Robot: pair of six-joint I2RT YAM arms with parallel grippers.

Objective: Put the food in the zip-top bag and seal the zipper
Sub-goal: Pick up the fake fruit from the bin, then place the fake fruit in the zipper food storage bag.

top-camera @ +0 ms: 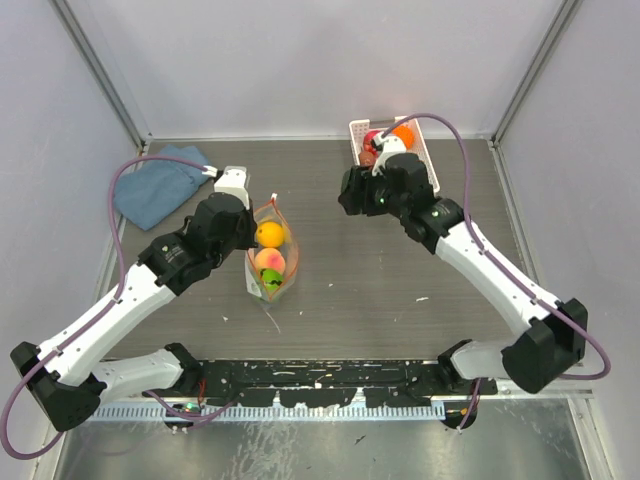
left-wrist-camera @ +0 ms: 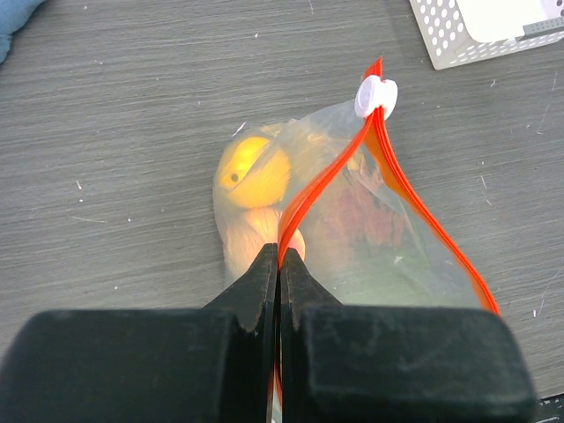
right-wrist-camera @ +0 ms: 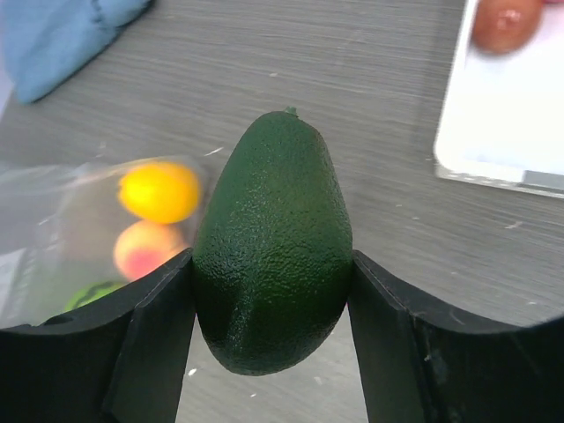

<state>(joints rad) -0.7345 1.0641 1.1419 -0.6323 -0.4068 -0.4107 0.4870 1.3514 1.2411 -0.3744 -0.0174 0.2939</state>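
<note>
Clear, crinkly plastic zip-top bag (left-wrist-camera: 397, 256): on the grey worktop (top-camera: 380, 290), 9 o'clock of centre, mouth open, red-orange zipper strip (left-wrist-camera: 326, 181) unsealed.
Contents: yellow round toy fruit (top-camera: 269, 234), peach-coloured toy fruit (top-camera: 268, 262), small green toy fruit (top-camera: 272, 281).
Left gripper (left-wrist-camera: 278, 260): jaws clamped on the zipper edge.
Right gripper (right-wrist-camera: 271, 291): jaws clamped on a dark green avocado-shaped toy fruit (right-wrist-camera: 273, 220), near 12 o'clock.
White lattice plastic basket (top-camera: 432, 165), 1 o'clock: red toy fruit (top-camera: 372, 142) and orange toy fruit (top-camera: 403, 132) outstanding.
Status, judged: about half loaded; sealing not yet done.
</note>
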